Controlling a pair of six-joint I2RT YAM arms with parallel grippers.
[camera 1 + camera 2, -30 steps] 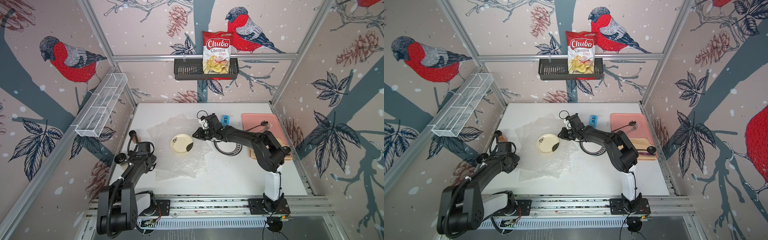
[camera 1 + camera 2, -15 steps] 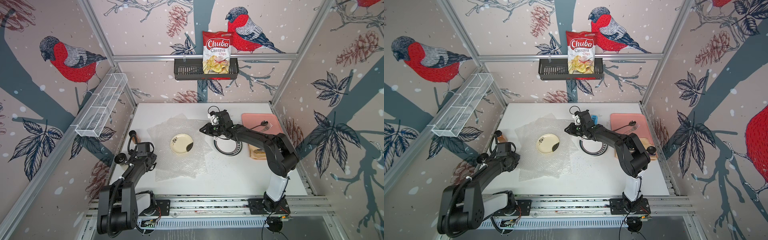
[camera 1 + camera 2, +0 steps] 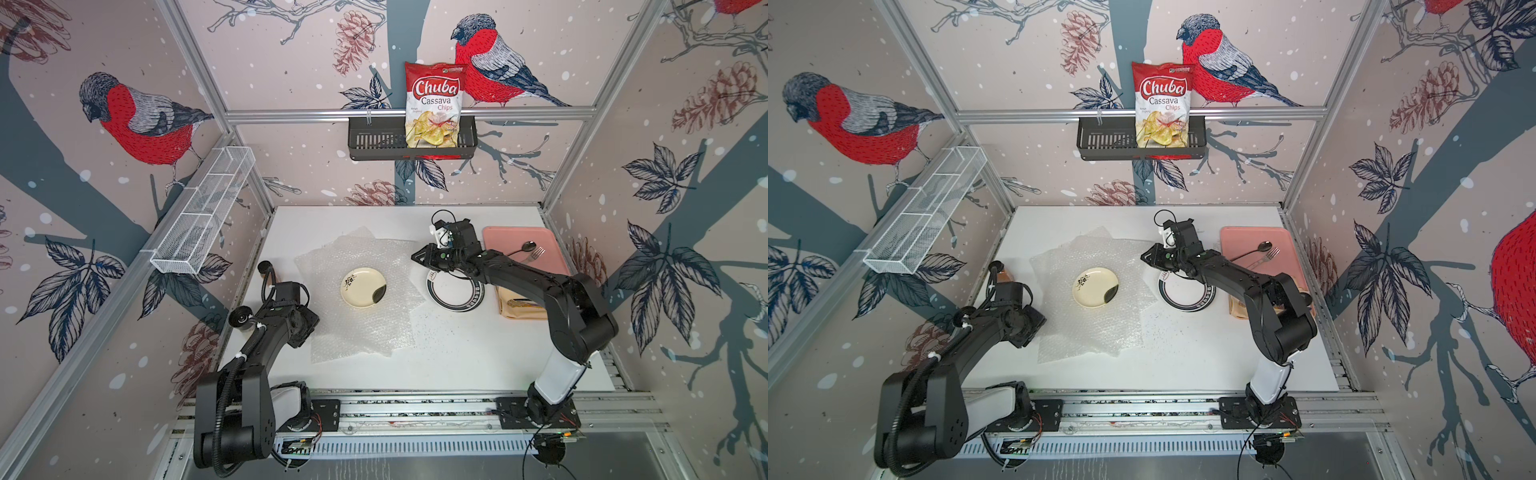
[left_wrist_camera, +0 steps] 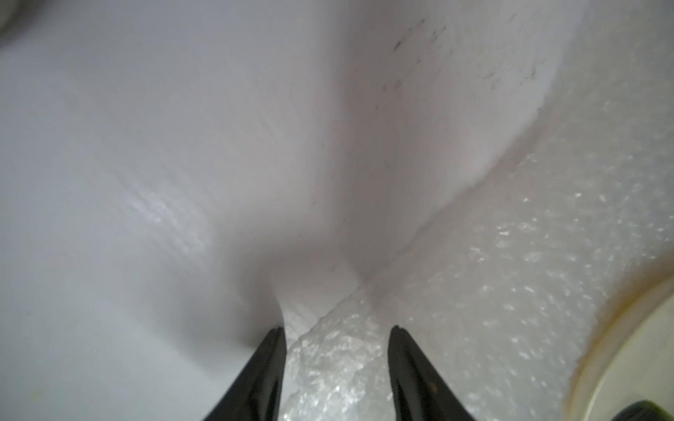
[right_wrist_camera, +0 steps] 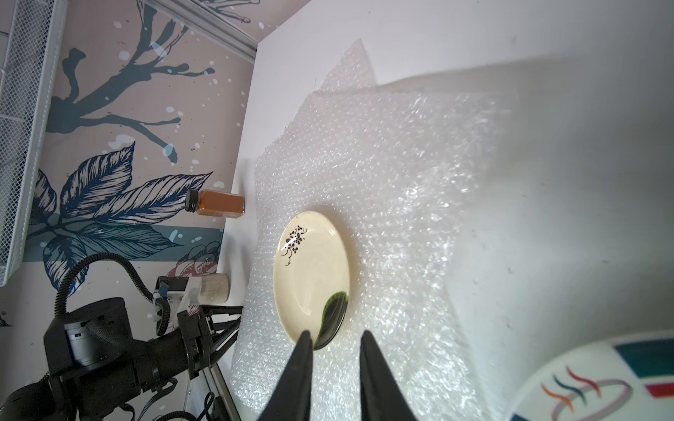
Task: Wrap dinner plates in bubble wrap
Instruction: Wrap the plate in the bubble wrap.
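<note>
Cream ceramic dinner plate (image 3: 363, 287) lies flat and face up on the bubble wrap (image 3: 361, 332), about mid-worktop and toward the left arm's side. Plate is round, so no long axis. Its black floral sprig sits on the side nearer the left arm, and a dark green patch at the rim faces the right arm. Glossy glaze, thin brownish rim.

Bubble wrap is clear and crinkly, several sheets stacked askew and flat on the white worktop (image 3: 478, 357). The corners fan out, with one corner pointing to the back wall.

Left gripper (image 4: 337, 330) is low at the wrap's edge on its own side. Its jaws are apart with the wrap's edge lying between them, not pinched.

Right gripper (image 5: 335, 333) hovers over the wrap's opposite edge, pointing at the plate. Its jaws are a narrow gap apart, holding nothing.

White plate with a dark banded rim (image 3: 455, 291) sits on bare worktop just beside the wrap, partly under the right arm.
</note>
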